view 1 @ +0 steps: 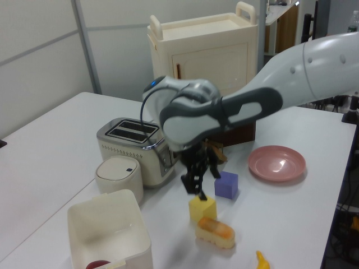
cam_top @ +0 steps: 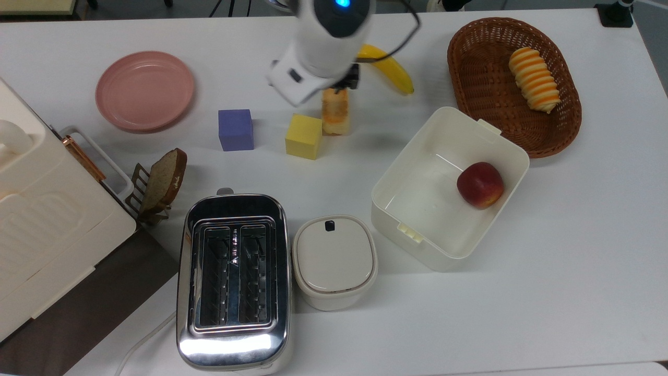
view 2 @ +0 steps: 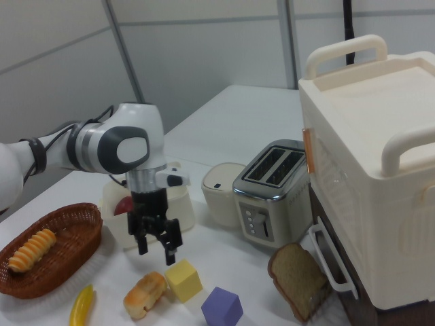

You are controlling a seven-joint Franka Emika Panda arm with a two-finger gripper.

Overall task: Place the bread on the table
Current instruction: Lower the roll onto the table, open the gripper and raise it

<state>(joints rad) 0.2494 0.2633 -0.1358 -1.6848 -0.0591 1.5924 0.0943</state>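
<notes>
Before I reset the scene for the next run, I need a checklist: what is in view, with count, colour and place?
bread: 1, golden, on the table beside the yellow cube
cubes: 2, yellow, purple, mid-table
banana: 1, yellow
basket: 1, brown, holding a striped roll
bin: 1, cream, holding a red apple
plate: 1, pink
toaster: 1, silver
lidded pot: 1, cream
bread slice: 1, brown, in a rack
cabinet: 1, cream
gripper: 1, black, open, above the bread
</notes>
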